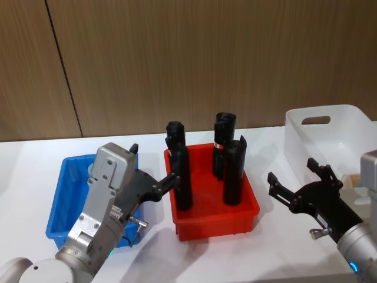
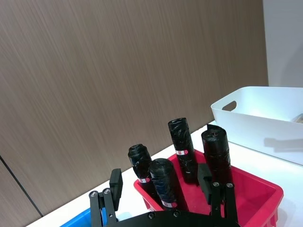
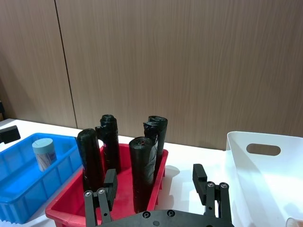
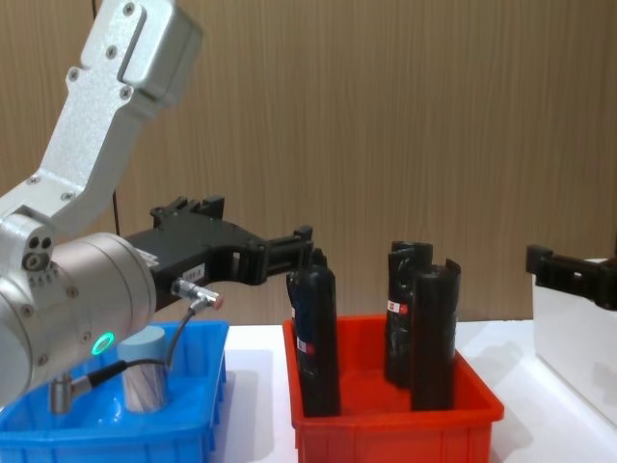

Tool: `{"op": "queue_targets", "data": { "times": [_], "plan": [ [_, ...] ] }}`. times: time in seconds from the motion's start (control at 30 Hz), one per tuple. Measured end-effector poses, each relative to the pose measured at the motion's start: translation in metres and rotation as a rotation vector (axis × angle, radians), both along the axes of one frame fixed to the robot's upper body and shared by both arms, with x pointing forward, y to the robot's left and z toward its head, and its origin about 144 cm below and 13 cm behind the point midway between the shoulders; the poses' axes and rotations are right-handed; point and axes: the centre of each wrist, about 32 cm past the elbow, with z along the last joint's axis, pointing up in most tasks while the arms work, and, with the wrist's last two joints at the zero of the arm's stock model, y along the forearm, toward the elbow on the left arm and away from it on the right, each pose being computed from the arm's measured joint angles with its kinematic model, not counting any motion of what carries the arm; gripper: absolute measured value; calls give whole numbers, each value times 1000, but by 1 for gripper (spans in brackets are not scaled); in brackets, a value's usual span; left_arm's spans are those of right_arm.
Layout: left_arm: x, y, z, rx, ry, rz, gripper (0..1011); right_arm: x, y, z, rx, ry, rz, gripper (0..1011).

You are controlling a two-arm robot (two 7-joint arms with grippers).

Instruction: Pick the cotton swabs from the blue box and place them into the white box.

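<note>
Black fingers [image 3: 199, 174] wide apart, empty: left gripper [image 1: 154, 163], right gripper [image 1: 291, 170].

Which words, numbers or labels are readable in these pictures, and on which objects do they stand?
No text can be read in any view.
Black cylinders: each has a small white-and-red label band, too small to read.
Cotton swabs jar: any print on its side is too blurred to read.
</note>
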Motion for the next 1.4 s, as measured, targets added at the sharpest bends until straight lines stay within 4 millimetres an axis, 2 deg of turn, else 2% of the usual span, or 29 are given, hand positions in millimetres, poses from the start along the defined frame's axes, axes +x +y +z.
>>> {"op": "queue_targets", "data": {
  "times": [0.83, 1.17, 1.4],
  "plan": [
    [0, 0, 0, 0, 1, 0, 1004, 2, -1, 0, -3, -1, 1, 1002],
    [0, 0, 0, 0, 1, 0, 1004, 19, -5, -5, -33, 6, 20, 1002],
    [0, 0, 0, 0, 1, 0, 1004, 38, -9, -9, -57, 11, 53, 1002]
  ]
}}
